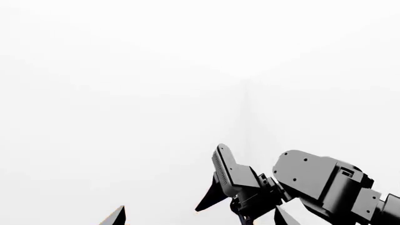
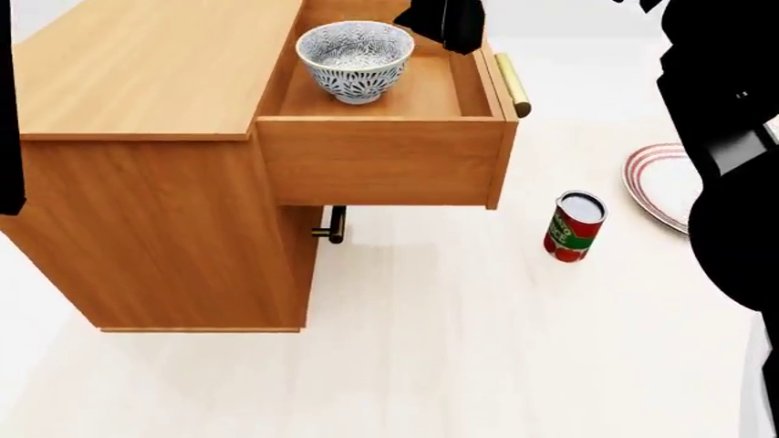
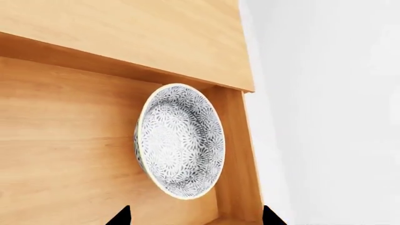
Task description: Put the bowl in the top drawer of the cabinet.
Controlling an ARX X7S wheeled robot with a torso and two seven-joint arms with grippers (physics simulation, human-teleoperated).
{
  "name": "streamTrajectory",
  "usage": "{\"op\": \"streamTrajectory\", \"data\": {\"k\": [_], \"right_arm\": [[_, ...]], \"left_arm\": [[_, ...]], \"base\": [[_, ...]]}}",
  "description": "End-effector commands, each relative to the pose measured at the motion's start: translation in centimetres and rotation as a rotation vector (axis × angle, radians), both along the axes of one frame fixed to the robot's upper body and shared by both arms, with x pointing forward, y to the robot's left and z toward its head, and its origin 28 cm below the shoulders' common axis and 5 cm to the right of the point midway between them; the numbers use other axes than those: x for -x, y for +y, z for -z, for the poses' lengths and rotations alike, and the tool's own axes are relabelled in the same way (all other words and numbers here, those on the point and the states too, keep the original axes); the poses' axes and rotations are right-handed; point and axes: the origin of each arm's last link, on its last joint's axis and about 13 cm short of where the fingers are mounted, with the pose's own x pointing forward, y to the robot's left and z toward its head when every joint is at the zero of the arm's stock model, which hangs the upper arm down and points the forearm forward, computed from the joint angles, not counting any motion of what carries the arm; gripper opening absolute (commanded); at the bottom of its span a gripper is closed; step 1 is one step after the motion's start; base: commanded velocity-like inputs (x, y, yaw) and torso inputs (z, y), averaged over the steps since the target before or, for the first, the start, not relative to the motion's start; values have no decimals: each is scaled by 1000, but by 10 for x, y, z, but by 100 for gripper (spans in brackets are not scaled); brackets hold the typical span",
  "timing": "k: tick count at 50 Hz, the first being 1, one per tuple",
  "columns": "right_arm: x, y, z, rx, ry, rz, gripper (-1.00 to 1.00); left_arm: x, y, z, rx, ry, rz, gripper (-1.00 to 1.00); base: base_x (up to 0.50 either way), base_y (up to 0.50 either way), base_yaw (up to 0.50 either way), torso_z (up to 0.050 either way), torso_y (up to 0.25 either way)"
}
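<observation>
Right claw [image 3: 195,216]: open wide, holds nothing. Only 2 dark tips show in right wrist view, w/ a big gap between them. In head view it is a dark shape [image 2: 448,23] up over the far end of the open drawer.
Bowl [image 3: 180,140]: just past the right claw tips, not touching them. Sits upright on the drawer floor, empty. In head view [image 2: 356,60] it is beside the dark claw shape, on the cabinet side.
Top drawer [image 2: 383,160]: pulled out, under the right claw. Bowl is inside it. Its brass bar handle [image 2: 513,84] runs along the front, on the side away from the cabinet.
Cabinet [image 2: 146,68]: big wood box, on the other side of the bowl from the claw. Flat top. Lower brass handle [image 2: 331,225] peeks out under the drawer.
Left claw [image 1: 200,216]: looks open; dark tips at the picture's edge, far apart, nothing between them. White all round it. Part of a grey robot arm [image 1: 312,180] is near it.
Can [image 2: 575,226]: red, stands on the floor, well apart from the right claw, past the drawer front.
Plate [image 2: 663,187]: white w/ red rings, on the floor, farther out than the can, partly hidden by the dark right arm.
</observation>
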Motion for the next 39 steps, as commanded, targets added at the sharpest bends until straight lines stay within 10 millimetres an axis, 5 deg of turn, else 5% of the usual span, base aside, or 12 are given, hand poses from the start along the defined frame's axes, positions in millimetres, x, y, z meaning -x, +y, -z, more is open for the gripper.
{"op": "streamTrajectory", "data": {"k": [1, 19, 23, 29, 39], "right_arm": [[5, -4, -12, 1, -18, -13, 100], [19, -47, -37, -154, -192, -52, 100], [24, -81, -17, -226, -176, 48, 100], [75, -79, -6, -230, -317, 10, 100], [123, -93, 22, -271, -392, 76, 100]], "left_arm": [[0, 0, 0, 1, 0, -1, 100], [0, -1, -1, -4, -5, 0, 100], [0, -1, -1, -5, -7, 0, 100], [1, -1, -1, -6, -8, -1, 100], [0, -3, 0, -7, -6, 6, 100]], "base": [[0, 0, 0, 0, 141], [0, 0, 0, 0, 144], [0, 0, 0, 0, 150], [0, 0, 0, 0, 148], [0, 0, 0, 0, 149]]}}
